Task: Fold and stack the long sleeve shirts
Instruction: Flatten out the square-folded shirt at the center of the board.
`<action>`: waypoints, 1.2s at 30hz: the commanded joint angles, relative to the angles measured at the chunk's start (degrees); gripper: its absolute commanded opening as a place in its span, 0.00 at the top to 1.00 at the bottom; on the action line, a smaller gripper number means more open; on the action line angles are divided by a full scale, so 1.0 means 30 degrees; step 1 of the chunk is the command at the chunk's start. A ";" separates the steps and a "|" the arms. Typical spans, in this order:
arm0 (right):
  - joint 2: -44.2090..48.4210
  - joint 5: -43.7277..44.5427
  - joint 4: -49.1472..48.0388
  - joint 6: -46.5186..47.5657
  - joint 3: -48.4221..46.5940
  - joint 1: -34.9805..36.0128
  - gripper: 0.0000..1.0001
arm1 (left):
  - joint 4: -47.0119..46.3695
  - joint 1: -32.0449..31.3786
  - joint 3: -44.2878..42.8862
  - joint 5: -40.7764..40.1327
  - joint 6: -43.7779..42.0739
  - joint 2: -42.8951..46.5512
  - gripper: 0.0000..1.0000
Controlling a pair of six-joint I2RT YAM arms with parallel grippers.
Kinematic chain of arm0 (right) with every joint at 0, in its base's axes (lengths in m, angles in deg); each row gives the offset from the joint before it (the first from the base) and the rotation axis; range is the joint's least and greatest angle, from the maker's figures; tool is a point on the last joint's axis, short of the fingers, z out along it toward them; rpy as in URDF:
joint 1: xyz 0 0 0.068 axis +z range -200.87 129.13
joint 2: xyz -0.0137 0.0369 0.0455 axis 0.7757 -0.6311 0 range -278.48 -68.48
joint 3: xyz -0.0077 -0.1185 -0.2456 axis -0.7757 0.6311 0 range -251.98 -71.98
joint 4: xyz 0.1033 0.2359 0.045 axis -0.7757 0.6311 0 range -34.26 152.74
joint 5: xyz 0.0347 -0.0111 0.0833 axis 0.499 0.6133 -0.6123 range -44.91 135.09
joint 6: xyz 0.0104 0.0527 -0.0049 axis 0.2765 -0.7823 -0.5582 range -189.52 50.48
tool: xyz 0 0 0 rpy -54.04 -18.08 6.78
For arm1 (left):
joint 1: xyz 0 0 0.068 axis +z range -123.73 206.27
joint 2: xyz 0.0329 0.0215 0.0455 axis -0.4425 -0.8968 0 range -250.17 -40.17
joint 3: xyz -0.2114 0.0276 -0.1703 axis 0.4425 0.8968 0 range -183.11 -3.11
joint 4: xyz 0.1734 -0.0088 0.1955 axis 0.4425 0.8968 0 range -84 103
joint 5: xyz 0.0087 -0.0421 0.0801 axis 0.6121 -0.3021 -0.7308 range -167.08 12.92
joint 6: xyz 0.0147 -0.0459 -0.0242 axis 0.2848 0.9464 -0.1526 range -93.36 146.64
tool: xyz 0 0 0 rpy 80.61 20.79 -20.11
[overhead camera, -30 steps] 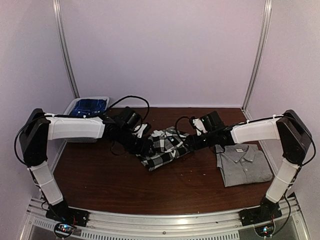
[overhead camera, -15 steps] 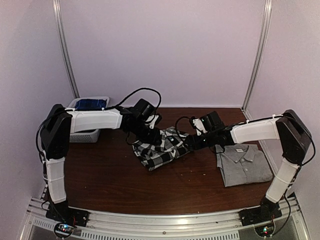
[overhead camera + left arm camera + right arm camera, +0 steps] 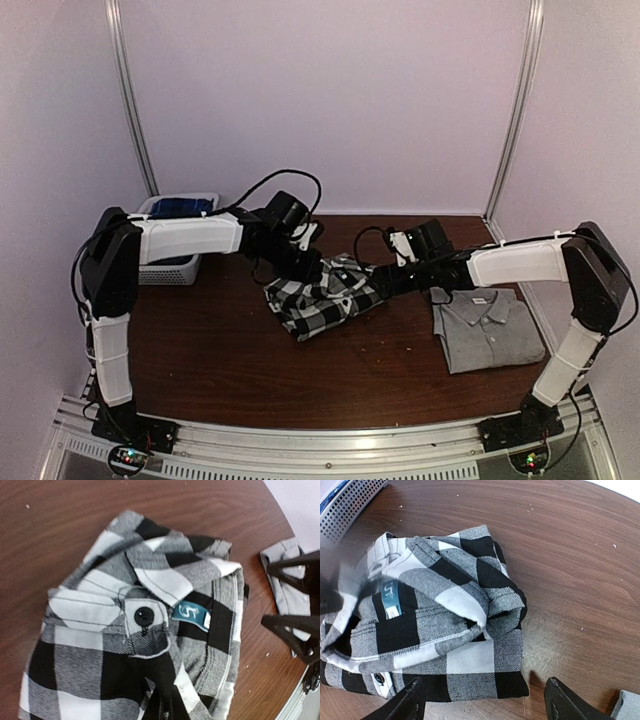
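The black-and-white checked shirt lies bunched in a rough fold at mid-table, its collar button and teal neck label facing up. My left gripper is shut on the checked cloth near the collar, at the shirt's far left side. My right gripper is open, its fingers straddling the shirt's folded right edge just above the table. The grey collared shirt lies folded flat at the right, apart from both grippers.
A white mesh basket holding blue cloth stands at the back left, behind my left arm. White walls with metal posts close the table on three sides. The grey shirt's corner lies just right of my right fingers.
My left arm swung in from the left to the shirt's far side and its gripper closed on the checked cloth. The right gripper stayed by the shirt's right edge, still open.
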 commanded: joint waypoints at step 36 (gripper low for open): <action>-0.8134 0.1039 0.2166 -0.0055 -0.9821 0.2262 0.22 | -0.2412 0.4663 0.5236 -0.1719 0.3336 0.2938 0.44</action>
